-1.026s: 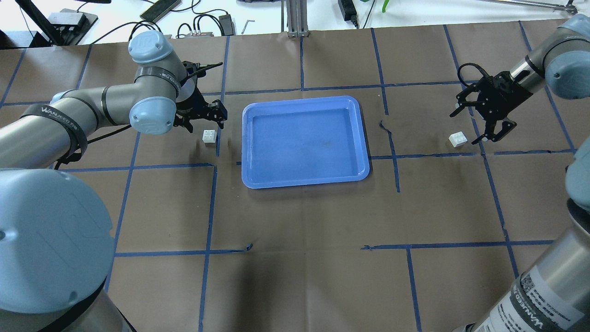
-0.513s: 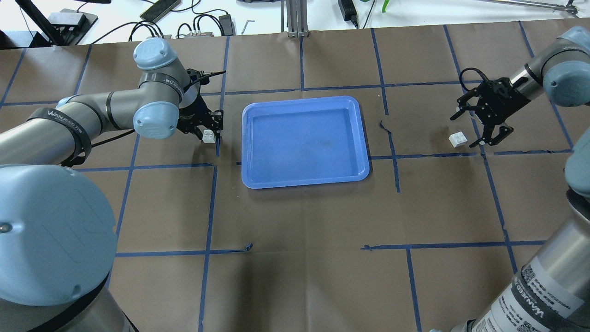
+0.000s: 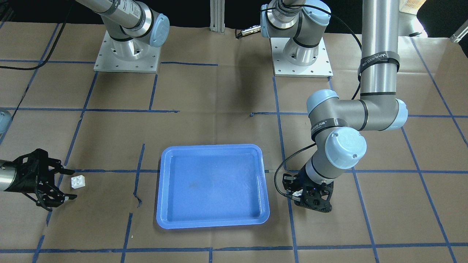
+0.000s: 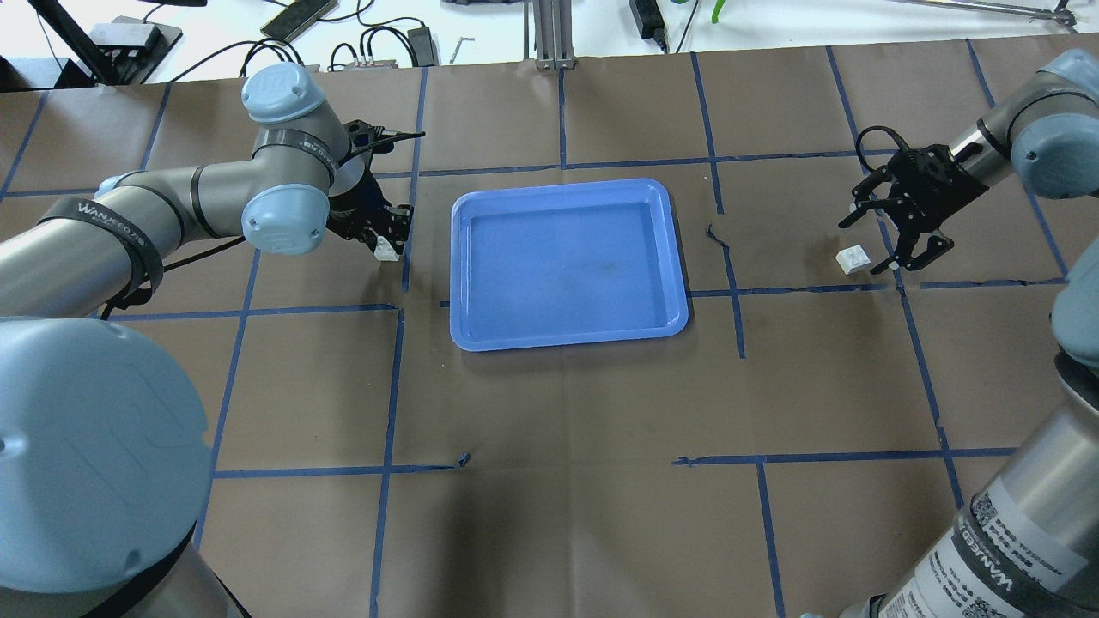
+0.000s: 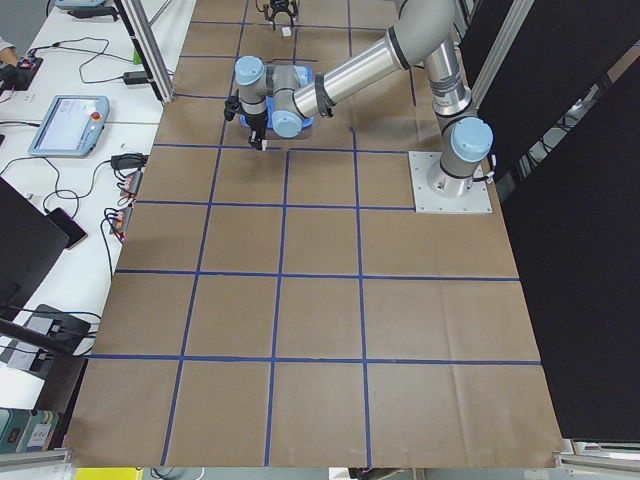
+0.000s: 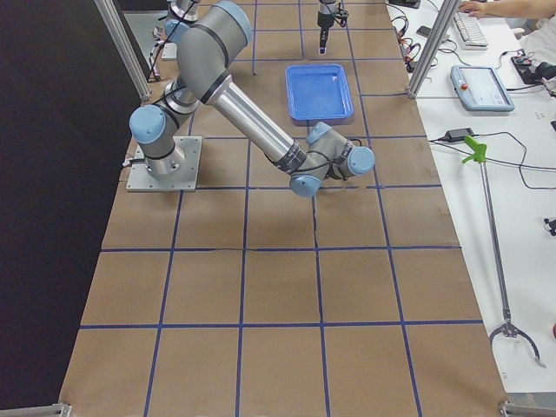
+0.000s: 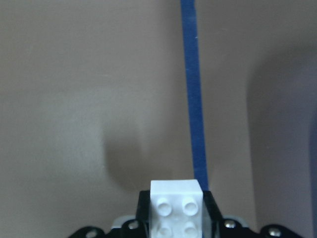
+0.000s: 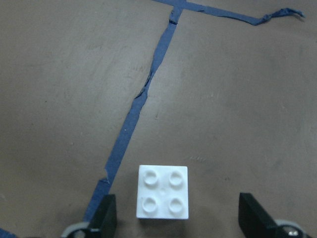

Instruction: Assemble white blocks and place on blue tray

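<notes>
Since half a second ago, the left gripper (image 4: pixel 388 245) has closed in on the first white block (image 4: pixel 386 251), and the left arm's elbow joint has drawn back a little from the tray. That block was sitting square on the brown paper (image 4: pixel 549 429) between spread fingers; now it is pinched between them and looks slightly turned. In the left wrist view it sits studs-up between the two black fingers, with its shadow on the paper ahead of it and a strip of blue tape (image 7: pixel 193 99) running off beside it. It is just off the left edge of the blue tray (image 4: pixel 458 266), not touching it.

On the other side little has changed. The right gripper (image 4: pixel 865 249) is in nearly the same spot, fingers spread wide. The second white block (image 4: pixel 853 258) has not moved and lies flat on the paper, studs up. In the right wrist view it sits between the two fingertips (image 8: pixel 106 218) with clear gaps on both sides. It is well apart from the tray, across a torn line of tape.

Both blocks are separate and outside the tray.
</notes>
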